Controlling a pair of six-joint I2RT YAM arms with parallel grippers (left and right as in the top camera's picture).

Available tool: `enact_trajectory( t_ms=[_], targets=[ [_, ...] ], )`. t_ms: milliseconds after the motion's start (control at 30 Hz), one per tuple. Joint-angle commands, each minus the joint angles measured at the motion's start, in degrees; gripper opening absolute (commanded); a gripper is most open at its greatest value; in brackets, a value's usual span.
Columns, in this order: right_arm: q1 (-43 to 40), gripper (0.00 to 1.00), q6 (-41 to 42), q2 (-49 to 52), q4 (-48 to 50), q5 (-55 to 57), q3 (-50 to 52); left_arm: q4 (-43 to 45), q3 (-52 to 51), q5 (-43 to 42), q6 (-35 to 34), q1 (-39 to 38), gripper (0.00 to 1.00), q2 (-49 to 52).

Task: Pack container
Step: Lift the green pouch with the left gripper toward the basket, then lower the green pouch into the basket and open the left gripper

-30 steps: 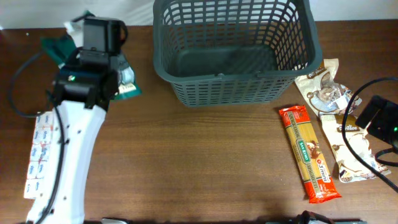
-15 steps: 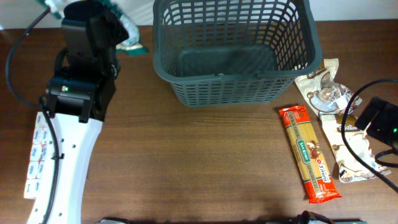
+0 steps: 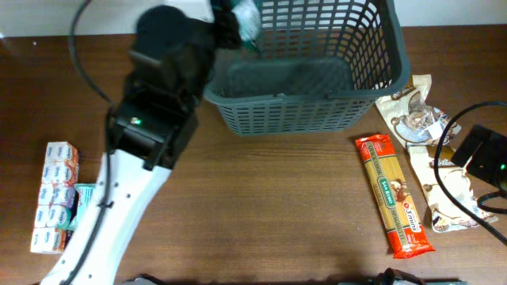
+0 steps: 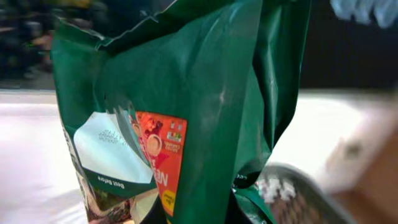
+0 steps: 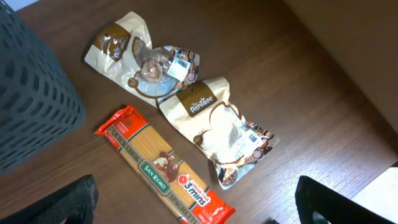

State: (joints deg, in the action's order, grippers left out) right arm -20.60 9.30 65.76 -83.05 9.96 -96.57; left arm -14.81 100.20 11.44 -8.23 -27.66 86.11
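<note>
1. Far to the left of the basket [image 3: 301, 111], near the left edge of the desk [image 3: 261, 214], lies a stack of small white, blue and red cartons [image 3: 54, 194]. A pale green packet [image 3: 84, 198] lies just beside the stack on its basket side, partly hidden by the left arm [image 3: 119, 210].
2. The white left arm reaches diagonally from the front left toward the basket's rear left corner.
3. The left end effector [image 3: 228, 24] hangs at the basket's left rim, pinching a green bag [image 4: 205, 106]. From overhead the bag is a blur just over that rim. The left wrist view shows it dangling, with a red and white label on its face.
4. The dark grey lattice basket stands upright at the rear middle of the desk.
5. A red spaghetti pack [image 3: 394, 198] lies flat in front of the basket's right front corner, clear of it, running front to back.
6. One beige pouch [image 3: 410, 111] lies just beside the basket's right wall. A second beige pouch [image 3: 445, 190] lies farther forward, to the right of the spaghetti pack, its top meeting the first pouch.
7. The right end effector [image 5: 198, 205], farthest right of the basket, hovers above the pouches with its fingers [image 5: 78, 199] spread wide.
</note>
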Motion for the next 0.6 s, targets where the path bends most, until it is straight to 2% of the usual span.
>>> enact_trajectory(
  t_ms=[0, 267, 433, 567],
  targets=[
    [-0.4, 0.99, 0.6, -0.1, -0.2, -0.3, -0.9, -3.3, 2.3, -1.8, 11.1, -3.3, 0.02, 2.8],
    [-0.4, 0.99, 0.7, -0.1, -0.8, -0.3, -0.9, -17.6, 2.3, -5.2, 22.3, -4.4, 0.02, 7.7],
    [-0.4, 0.99, 0.7, -0.1, -1.5, -0.3, -0.9, -19.5, 2.3, -5.2, 32.0, -3.2, 0.02, 9.1],
    [-0.4, 0.99, 0.7, -0.1, -2.4, -0.3, -0.9, -19.7, 2.3, -5.3, 35.2, -1.2, 0.02, 9.5]
  ],
)
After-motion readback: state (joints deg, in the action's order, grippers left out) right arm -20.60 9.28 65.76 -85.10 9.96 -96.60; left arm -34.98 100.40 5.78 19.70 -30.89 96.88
